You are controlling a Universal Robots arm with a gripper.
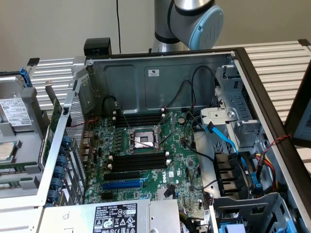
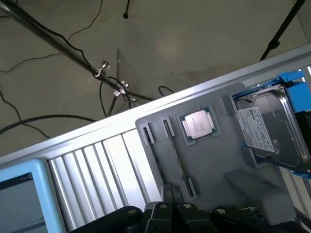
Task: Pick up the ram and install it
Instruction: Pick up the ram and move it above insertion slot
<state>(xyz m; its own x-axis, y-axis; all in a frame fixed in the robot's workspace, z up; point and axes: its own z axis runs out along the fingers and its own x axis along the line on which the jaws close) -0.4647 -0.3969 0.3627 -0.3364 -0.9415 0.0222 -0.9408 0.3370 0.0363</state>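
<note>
The slatted table (image 2: 97, 165) carries a gray tray (image 2: 218, 167). In this tray I see the ram (image 2: 179, 160) standing on its edge, just beside the tray's processor (image 2: 197, 124). My end effector (image 2: 172, 209) is clenched, with nothing between its fingers.

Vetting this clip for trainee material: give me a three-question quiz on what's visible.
1. True or false: the arm is reaching inside the case.
2. In the wrist view, what lies in the grey tray beside the hard drive? A) a CPU B) a fan C) a screwdriver
3. Fill in: beside the black slots lies one long slot coloured ___.
Key: 1 false; 2 A; 3 blue.
</note>
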